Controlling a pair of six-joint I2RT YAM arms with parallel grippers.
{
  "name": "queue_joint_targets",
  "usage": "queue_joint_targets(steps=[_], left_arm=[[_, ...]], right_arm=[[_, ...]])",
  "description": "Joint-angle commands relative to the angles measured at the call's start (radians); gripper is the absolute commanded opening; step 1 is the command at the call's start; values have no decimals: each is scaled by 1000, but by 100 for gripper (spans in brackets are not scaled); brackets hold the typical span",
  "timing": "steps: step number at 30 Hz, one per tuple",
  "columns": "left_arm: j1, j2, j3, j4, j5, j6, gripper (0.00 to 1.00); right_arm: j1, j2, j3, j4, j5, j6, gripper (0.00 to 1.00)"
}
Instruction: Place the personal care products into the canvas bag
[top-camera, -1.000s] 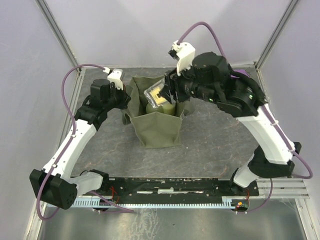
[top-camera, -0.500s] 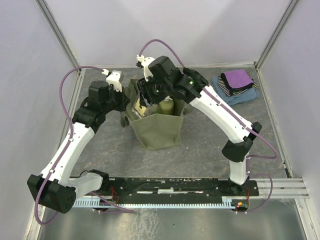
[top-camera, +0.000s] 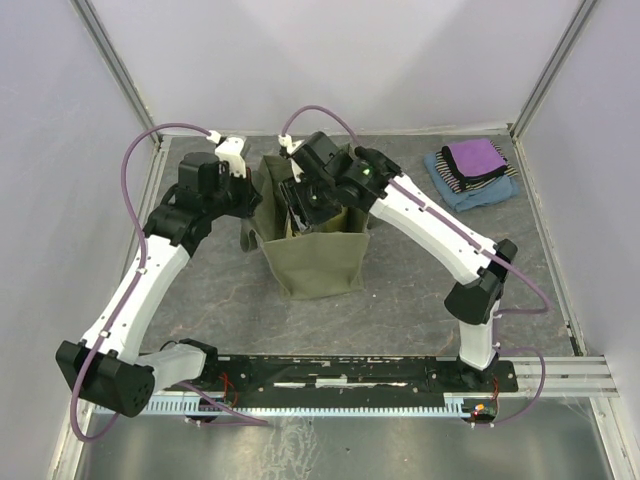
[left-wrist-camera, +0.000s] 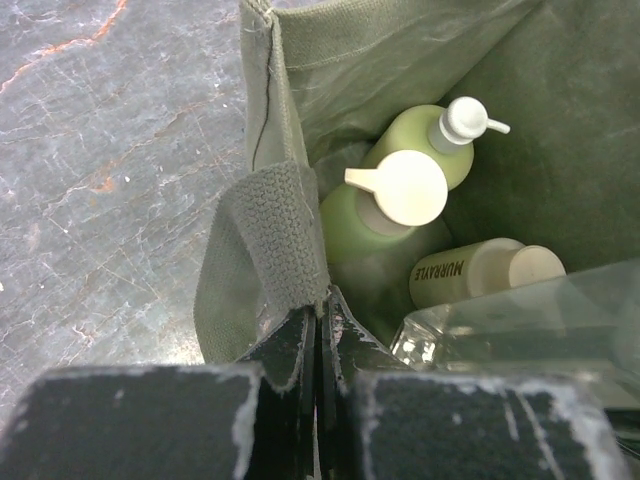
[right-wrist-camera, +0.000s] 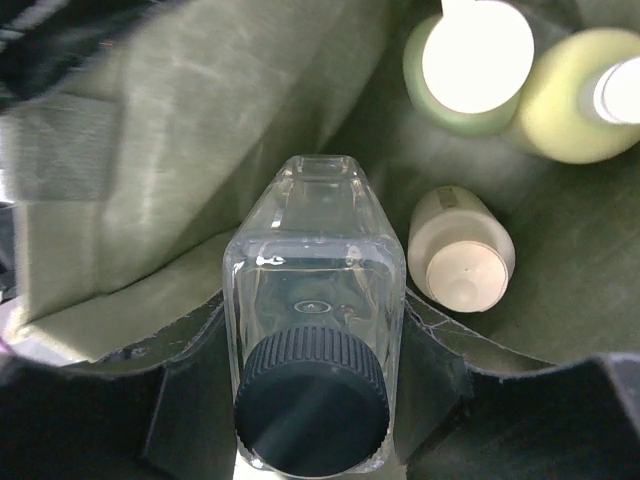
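The clear square bottle (right-wrist-camera: 312, 250), gripped by the right tool (right-wrist-camera: 312, 365) inside the canvas bag (left-wrist-camera: 400, 50) whose handle (left-wrist-camera: 275, 240) is pinched flat by the left tool (left-wrist-camera: 320, 345), could be toppled onto the cream bottle (right-wrist-camera: 460, 250) if released too high.

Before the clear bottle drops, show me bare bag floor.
Bare: the fabric between the bag wall and the cream bottle, where the clear bottle points. Crowded: the corner beyond, with the green bottle and pump bottle side by side.
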Motion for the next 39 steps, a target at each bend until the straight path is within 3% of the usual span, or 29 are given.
queue_joint_targets(steps=[1,10,36,39], left_arm=[[2,-4,70,28,25,14,3],[1,14,74,28,46,4,3],[2,18,114,29,60,3,3],[3,19,112,28,59,3,3]], right_arm=[[8,-73,-61,144,42,37,0],[91,-11,-136,183,190,26,0],[124,163,-297,254,226,17,0],[124,174,-302,258,213,17,14]])
